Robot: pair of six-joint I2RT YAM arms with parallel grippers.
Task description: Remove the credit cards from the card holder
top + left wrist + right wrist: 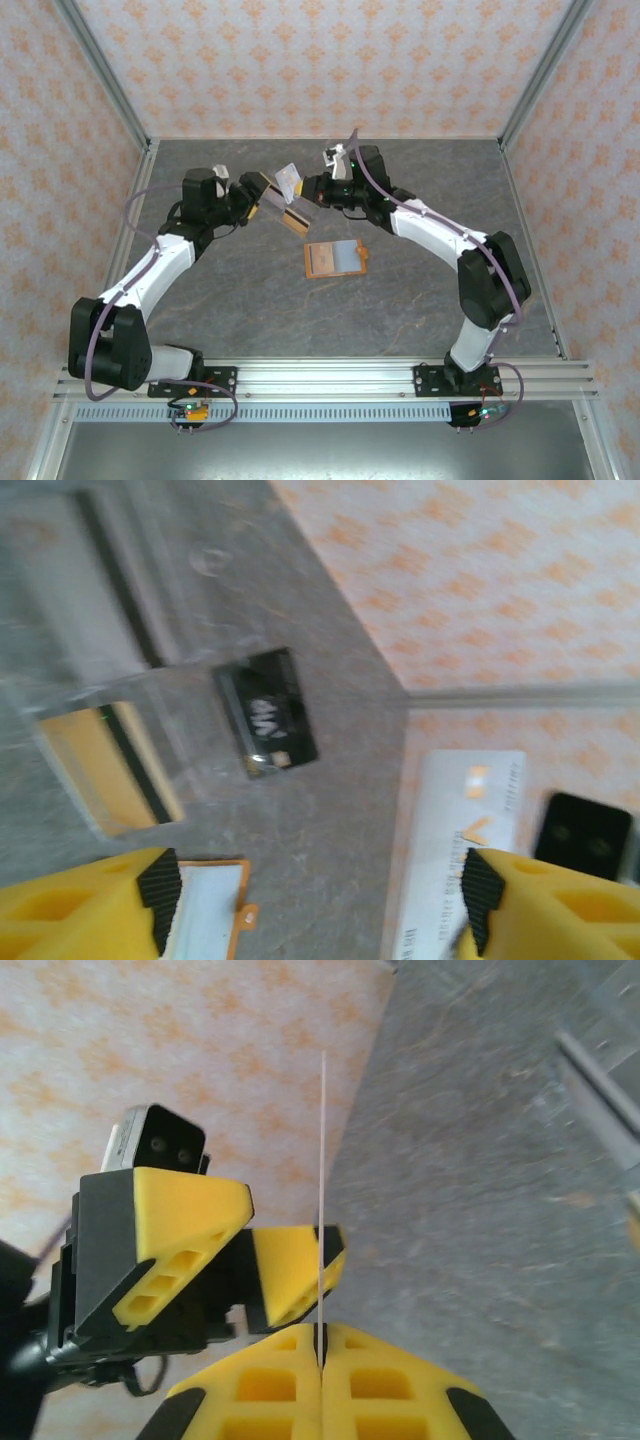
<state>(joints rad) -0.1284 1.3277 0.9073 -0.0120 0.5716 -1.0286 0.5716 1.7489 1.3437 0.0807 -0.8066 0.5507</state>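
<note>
Holder (pixel 335 258) lies open on the table (pixel 430 300), five o'clock of the raised card (pixel 288 180). Right gripper (pixel 322 1352) pinches that card edge-on, likely to carry it off; left gripper (pixel 318 900) is spread

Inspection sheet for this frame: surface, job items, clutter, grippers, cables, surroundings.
Surface: grey marbled table.
Job's things: orange card holder lies open on the table; pale card is lifted off it; black card lies flat on the table; tan striped card is out of the holder.
Clutter: clear plastic piece, next to the tan striped card.
Grippers: right gripper shut on the pale card; left gripper open beside it.
Cables: purple cable along each arm.
Surroundings: patterned walls, metal frame rail.
</note>
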